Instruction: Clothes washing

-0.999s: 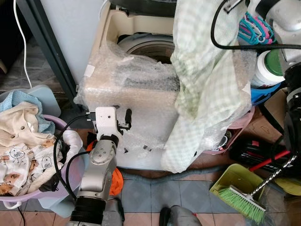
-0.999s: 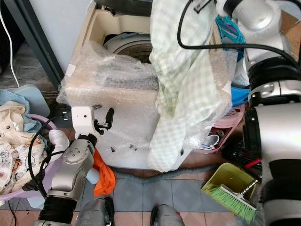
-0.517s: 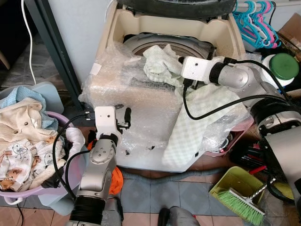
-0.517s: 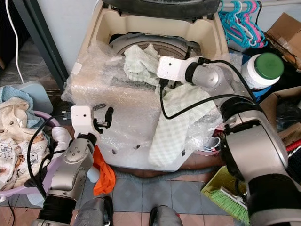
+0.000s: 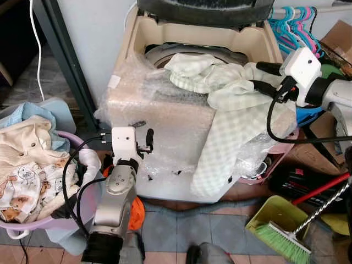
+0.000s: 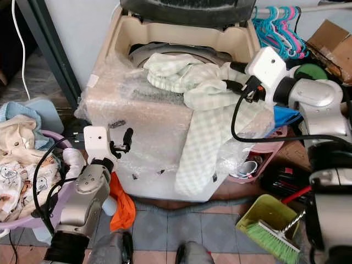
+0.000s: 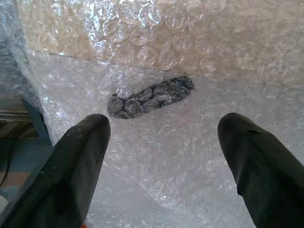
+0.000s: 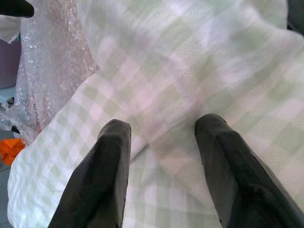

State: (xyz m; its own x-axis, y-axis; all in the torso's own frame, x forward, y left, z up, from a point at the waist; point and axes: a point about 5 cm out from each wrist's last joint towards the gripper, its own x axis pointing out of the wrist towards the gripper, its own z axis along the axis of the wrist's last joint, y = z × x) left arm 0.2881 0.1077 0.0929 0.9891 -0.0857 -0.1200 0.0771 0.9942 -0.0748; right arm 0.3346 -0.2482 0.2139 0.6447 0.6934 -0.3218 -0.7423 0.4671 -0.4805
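Observation:
A green-and-white checked cloth (image 5: 220, 91) lies bunched over the open drum (image 5: 159, 52) of the bubble-wrapped washing machine (image 5: 159, 110). Its long end hangs down the machine's front right corner. My right gripper (image 5: 256, 76) hovers at the machine's right edge, just above the cloth. It is open, and in the right wrist view the cloth (image 8: 166, 85) lies spread beyond its two fingers (image 8: 114, 156). My left gripper (image 5: 144, 142) is held low against the machine's front and stands open, facing the bubble wrap and a dark mark (image 7: 149, 97).
A purple basket (image 5: 33, 225) heaped with cream and blue clothes stands at the left. An orange cloth (image 5: 135, 212) lies on the floor by the machine. At the right are a pink basin (image 5: 275, 159), a green dustpan and brush (image 5: 280, 225), hangers (image 5: 289, 27) and boxes.
The right arm brought the checked cloth down from high up onto the drum opening, let go of it and drew back to the right. The left arm stayed put.

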